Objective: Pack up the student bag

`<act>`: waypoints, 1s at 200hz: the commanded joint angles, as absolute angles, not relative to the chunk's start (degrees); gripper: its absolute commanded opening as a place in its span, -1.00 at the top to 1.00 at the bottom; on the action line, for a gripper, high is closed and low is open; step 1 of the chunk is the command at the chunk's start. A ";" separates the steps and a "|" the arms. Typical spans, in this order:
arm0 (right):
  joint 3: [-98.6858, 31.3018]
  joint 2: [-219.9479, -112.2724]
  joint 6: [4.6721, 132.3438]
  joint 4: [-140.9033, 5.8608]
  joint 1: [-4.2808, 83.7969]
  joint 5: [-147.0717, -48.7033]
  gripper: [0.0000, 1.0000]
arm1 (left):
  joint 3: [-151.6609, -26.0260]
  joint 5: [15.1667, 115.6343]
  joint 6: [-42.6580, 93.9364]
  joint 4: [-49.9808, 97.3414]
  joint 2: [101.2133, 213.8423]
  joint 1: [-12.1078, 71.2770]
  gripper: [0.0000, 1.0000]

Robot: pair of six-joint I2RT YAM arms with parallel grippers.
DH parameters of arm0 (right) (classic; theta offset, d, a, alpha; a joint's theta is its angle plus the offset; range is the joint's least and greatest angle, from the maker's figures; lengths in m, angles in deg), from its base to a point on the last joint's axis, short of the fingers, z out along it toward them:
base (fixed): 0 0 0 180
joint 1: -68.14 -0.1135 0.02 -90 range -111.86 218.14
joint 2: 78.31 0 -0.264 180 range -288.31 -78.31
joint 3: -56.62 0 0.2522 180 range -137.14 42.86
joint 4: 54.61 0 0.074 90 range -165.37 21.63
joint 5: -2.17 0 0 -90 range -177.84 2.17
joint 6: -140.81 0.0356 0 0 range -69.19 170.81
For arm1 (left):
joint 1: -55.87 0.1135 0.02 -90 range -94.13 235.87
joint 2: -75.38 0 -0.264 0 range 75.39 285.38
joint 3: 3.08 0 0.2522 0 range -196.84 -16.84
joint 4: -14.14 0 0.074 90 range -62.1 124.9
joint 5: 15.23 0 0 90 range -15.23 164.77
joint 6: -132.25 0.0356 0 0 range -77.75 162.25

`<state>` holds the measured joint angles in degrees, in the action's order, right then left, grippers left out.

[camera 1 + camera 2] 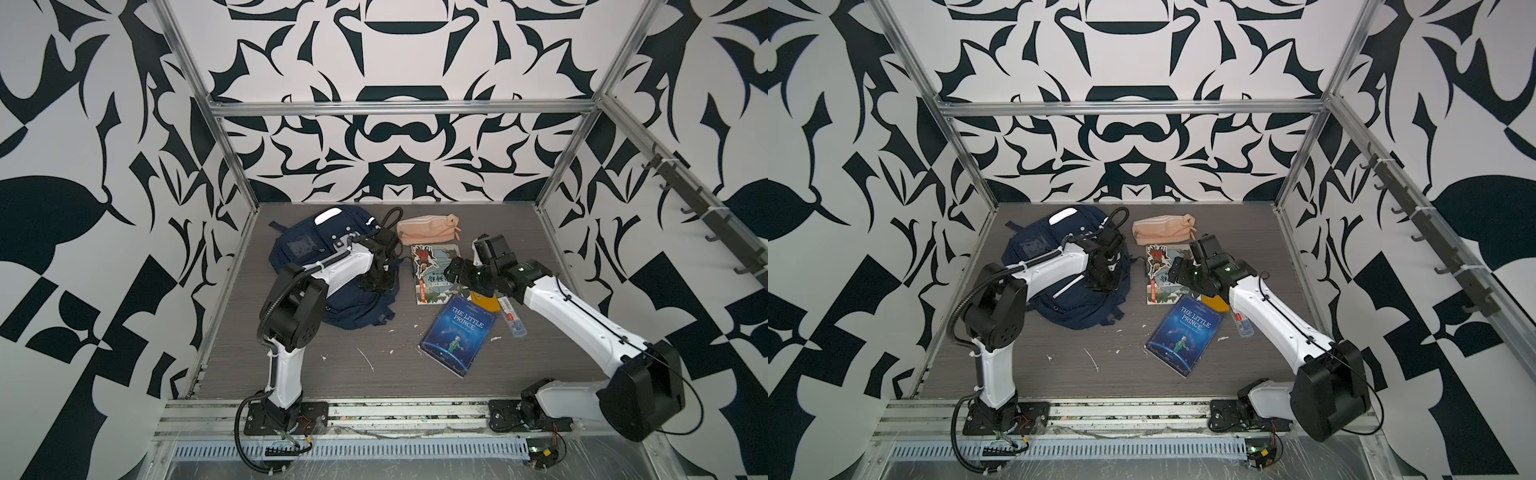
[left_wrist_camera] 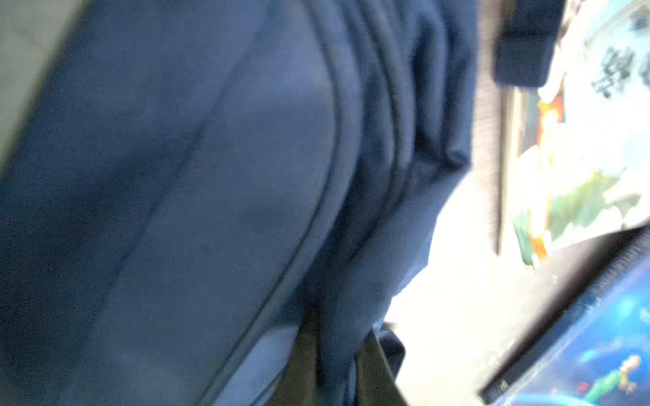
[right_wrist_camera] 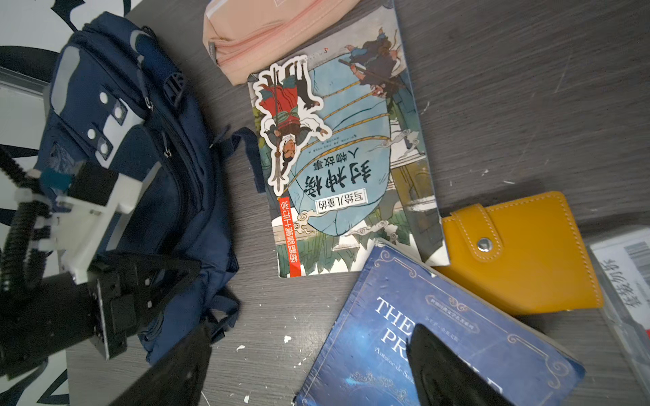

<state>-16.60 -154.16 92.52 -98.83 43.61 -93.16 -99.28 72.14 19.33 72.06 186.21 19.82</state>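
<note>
Lettering "THE LITTLE PRINCE" marks the blue book (image 3: 457, 309) beneath the wide-apart right jaws; left jaws pinch a fold of the navy student bag (image 2: 176, 211).

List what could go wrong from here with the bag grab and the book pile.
1. The left gripper seems to pinch only a thin fold at the edge of the student bag; the fabric may slip out, or the whole bag may drag.
2. The open right gripper hovers where the blue book overlaps the illustrated book and yellow wallet; grabbing one could shift the others.
</note>
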 commanded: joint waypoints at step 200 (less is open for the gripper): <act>-15.90 -166.11 99.15 -84.28 35.92 -106.29 -0.62 | -94.62 87.83 33.15 81.19 173.52 18.57 -0.56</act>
